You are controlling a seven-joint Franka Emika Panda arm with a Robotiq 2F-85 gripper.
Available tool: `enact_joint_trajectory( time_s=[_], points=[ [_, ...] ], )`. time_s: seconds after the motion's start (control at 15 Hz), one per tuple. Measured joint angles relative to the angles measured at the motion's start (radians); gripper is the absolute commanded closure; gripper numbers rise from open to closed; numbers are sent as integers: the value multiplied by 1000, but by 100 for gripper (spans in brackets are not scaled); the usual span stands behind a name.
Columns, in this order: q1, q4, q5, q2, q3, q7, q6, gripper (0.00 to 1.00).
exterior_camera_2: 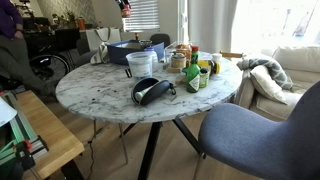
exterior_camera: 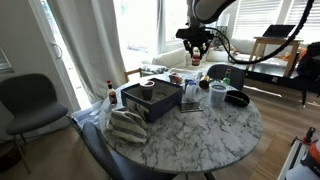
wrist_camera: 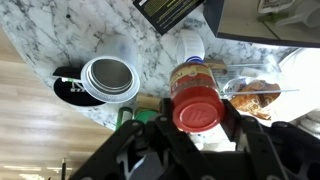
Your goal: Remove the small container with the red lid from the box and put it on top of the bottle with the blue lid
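No writing can be read anywhere. The jar (wrist_camera: 197, 80) carries a paper label around its body, but in the wrist view it is only a patch of yellow and red print, and the bottles (exterior_camera_2: 195, 68) crowded together at the middle of the table (exterior_camera_2: 100, 95) are too small for any brand to show.

The jar sits at the lower centre of the wrist view, its red lid facing the camera and its body running up the frame. The two dark fingers (wrist_camera: 140, 145) rise from the bottom edge on either side, and the lid lies right between them. The jaws look clenched on the jar, just under the lid.

In an exterior view the gripper (exterior_camera: 196, 50) hangs high in the upper middle of the frame, well above the table. The dark box (exterior_camera: 150, 100) lies lower and to the left, so the jar is out of the box and up in the air.

In the wrist view a pale bottle (wrist_camera: 190, 45) stands just above the jar in the frame. A white cup (wrist_camera: 110, 80) is at left, with a black object (wrist_camera: 68, 88) beside it. A clear bag of brown snacks (wrist_camera: 255, 95) lies at right.
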Motion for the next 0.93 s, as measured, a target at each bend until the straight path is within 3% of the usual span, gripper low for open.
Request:
enact_joint_trajectory(
  time_s=[0.47, 0.53, 0.93],
  points=[
    [0, -7, 3, 0, 7, 1, 4, 51],
    [0, -7, 3, 0, 7, 1, 4, 76],
    [-45, -6, -10, 17, 33, 7, 51, 76]
  ],
)
